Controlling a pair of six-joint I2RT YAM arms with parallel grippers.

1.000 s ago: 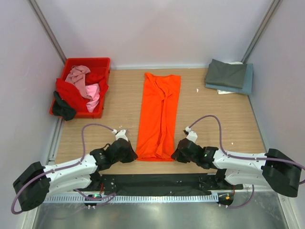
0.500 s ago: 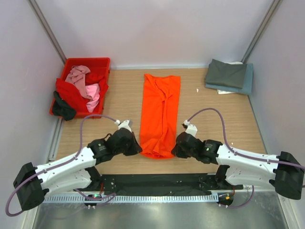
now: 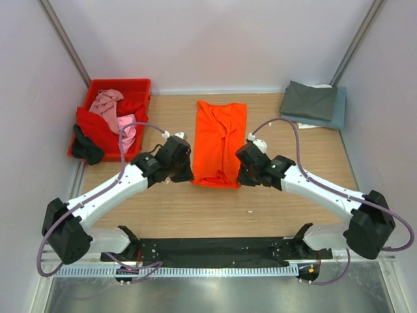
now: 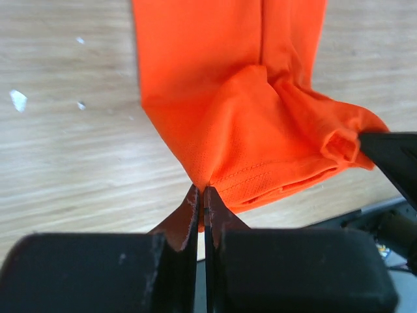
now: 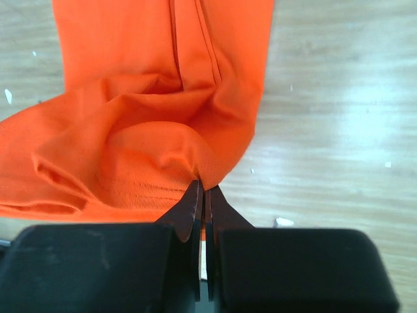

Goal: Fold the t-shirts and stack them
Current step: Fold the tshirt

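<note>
- The left pincer (image 4: 201, 192) is pressed together on the near left corner of the orange t-shirt (image 4: 234, 117), with the stitched hem caught between its tips.
- The right pincer (image 5: 203, 189) is clamped the same way on the near right corner of that hem.
- Between the two grips, the near end of the shirt is bunched in loose folds.
- Beyond the folds, the shirt runs away from the arms as a narrow strip, lying flat on the table (image 3: 293, 189) near its middle.
- At the far left stands a red crate (image 3: 117, 83). It holds a pink t-shirt (image 3: 107, 104) and a red t-shirt (image 3: 98, 127), and a dark cloth (image 3: 85, 147) hangs over its near rim.
- In the far right corner, a folded dark grey t-shirt (image 3: 309, 99) lies on a slate blue t-shirt (image 3: 335, 114).
</note>
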